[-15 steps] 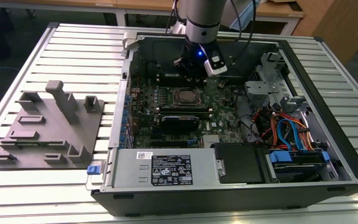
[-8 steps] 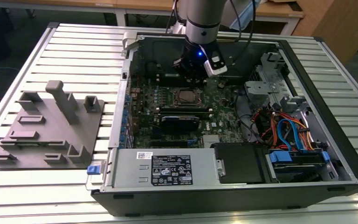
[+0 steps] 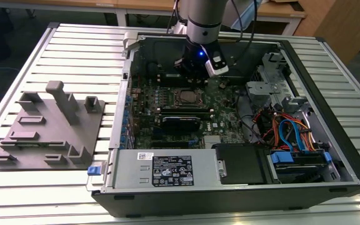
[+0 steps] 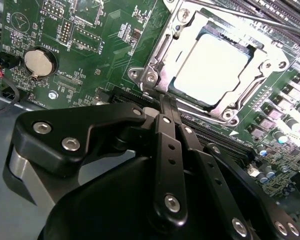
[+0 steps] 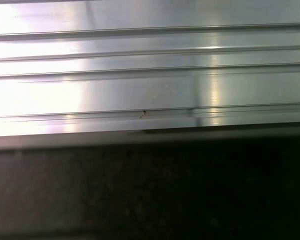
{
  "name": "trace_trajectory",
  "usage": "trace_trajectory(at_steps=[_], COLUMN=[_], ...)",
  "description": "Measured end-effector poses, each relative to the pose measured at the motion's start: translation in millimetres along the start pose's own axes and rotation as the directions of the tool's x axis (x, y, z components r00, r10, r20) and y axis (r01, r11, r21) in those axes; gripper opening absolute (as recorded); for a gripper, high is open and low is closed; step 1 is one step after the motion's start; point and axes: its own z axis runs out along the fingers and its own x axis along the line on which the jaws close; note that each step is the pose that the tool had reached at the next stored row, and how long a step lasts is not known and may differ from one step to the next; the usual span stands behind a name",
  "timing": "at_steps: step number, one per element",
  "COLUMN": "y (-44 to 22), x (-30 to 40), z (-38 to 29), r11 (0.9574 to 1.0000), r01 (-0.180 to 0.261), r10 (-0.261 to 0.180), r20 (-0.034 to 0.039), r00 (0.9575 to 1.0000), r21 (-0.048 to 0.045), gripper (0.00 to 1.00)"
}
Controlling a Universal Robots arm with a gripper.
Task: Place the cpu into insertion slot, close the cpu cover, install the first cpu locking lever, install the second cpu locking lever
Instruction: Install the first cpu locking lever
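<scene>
1. The slatted metal tabletop point(image 3: 73, 51) carries everything. In the first wrist view its ribbed surface point(image 5: 150, 75) sits above a dark band that is too dim to make out.
2. The open computer case point(image 3: 230, 204) lies on its side, walling in the insertion slot point(image 3: 183, 96) all round. Its far wall is partly hidden by the arm.
3. A grey moulded fixture point(image 3: 48, 126) sits well apart from the slot, outside the case, toward the exterior view's left.
4. The arm point(image 3: 203, 21) comes down into the case and ends just beside the slot, hiding the board behind it.
5. The green motherboard point(image 4: 105, 55) surrounds the slot.
6. The jaws are drawn together, their black bars side by side, with the tips at the slot's rim. Nothing is pinched between them.
7. The cpu cover point(image 4: 182, 40) lies flat over the slot, and its nearest corner is hidden behind the jaw tips.
8. The cpu point(image 4: 210, 67) sits in the slot and shows through the cover's window, washed out by glare.
9. A coin cell point(image 4: 36, 61) sits on the board, well apart from the slot.
10. A thin metal rod point(image 4: 250, 16) runs along the slot's far edge, cut off at both ends. I cannot tell whether it is latched.
</scene>
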Motion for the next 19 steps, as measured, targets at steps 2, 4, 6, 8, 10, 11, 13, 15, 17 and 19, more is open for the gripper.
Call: trace_trajectory(at_steps=[2,4,6,8,10,11,13,15,17,19], y=[-0.1,-0.1,-0.1,-0.1,-0.1,-0.1,-0.2,-0.2,-0.1,-0.2], x=[0.0,0.0,0.0,0.0,-0.1,-0.1,-0.1,-0.2,-0.3,-0.4], z=[-0.1,-0.1,-0.1,0.0,0.3,0.6,1.0,1.5,2.2,2.7], r11=[1.0000,1.0000,1.0000,0.9999,0.9999,0.9998,0.9997,0.9997,0.9997,0.9996], r01=[0.000,0.000,0.000,0.000,0.000,0.000,0.000,0.000,0.000,0.000], r10=[0.000,0.000,0.000,0.000,0.000,0.000,0.000,0.000,0.000,0.000], r20=[0.0001,0.0002,0.0004,0.0007,0.0009,0.0010,0.0011,0.0012,0.0015,0.0014], r00=[1.0000,1.0000,1.0000,1.0000,1.0000,1.0000,1.0000,1.0000,1.0000,1.0000], r21=[0.0009,0.0042,0.0085,0.0132,0.0172,0.0193,0.0224,0.0241,0.0253,0.0274], gripper=[0.10,0.10,0.10,0.10,0.10,0.10,0.10,0.10,0.10,0.10])
